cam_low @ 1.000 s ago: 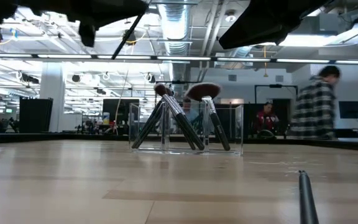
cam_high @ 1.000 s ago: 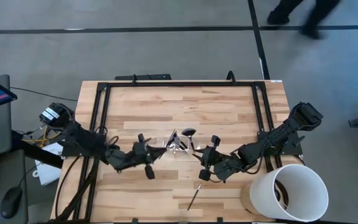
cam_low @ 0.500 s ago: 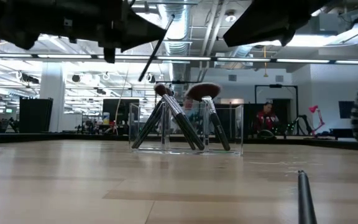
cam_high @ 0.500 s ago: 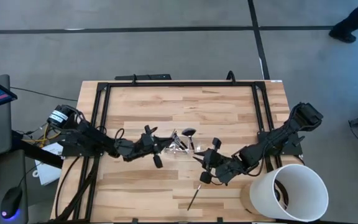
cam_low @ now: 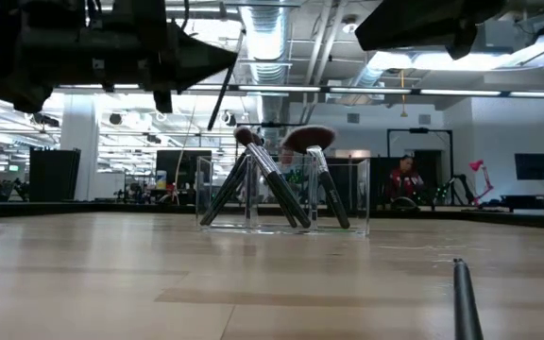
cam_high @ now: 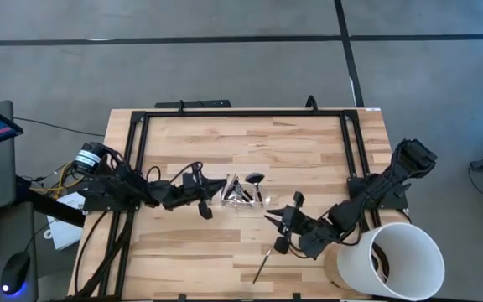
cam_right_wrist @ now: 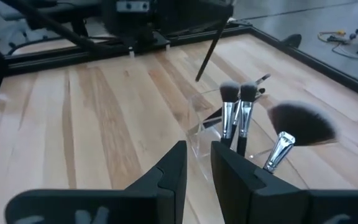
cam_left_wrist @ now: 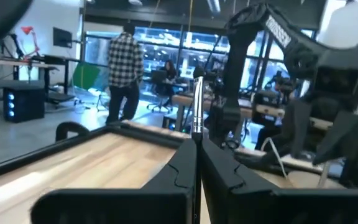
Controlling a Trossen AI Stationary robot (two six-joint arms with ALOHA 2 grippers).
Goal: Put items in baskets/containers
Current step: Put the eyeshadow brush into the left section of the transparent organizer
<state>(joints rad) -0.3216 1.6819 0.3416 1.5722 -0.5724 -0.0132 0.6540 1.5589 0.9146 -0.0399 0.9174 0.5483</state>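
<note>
Nearest in the low view, a lone dark thin brush handle (cam_low: 463,300) lying flat on the pale, wood-grained butcher-block table (cam_high: 309,151), close to the front edge and well apart from everything else. No readable brand on any brush; white lettering visible on the far arm in the left wrist view, too blurred to read. Just behind that stray brush in the high view, right pincer (cam_high: 280,232) hovering above the boards, matte black angular fingers (cam_right_wrist: 173,168) set a narrow gap apart, holding nothing, pointed toward the tray. Beside it at the table's right front corner, a large white cylindrical bucket (cam_high: 397,260), smooth-walled, dark inside. Farther back, mid-table, a small clear rectangular plastic tray (cam_low: 281,194) with glossy see-through walls, several thin dark-handled makeup brushes (cam_low: 272,184) with silver ferrules leaning crosswise inside, heads sticking out over the rim; among them a wide fan-shaped dark brush head (cam_right_wrist: 300,123), soft and fluffy. Left of the tray, left pincer (cam_high: 201,200) raised off the table, fingers (cam_left_wrist: 180,171) pressed together on a slim black brush (cam_left_wrist: 196,106) with a silver ferrule, the handle slanting down, clear of the tray. Beyond the table, a person in a plaid shirt (cam_left_wrist: 124,74) standing in the room.
</note>
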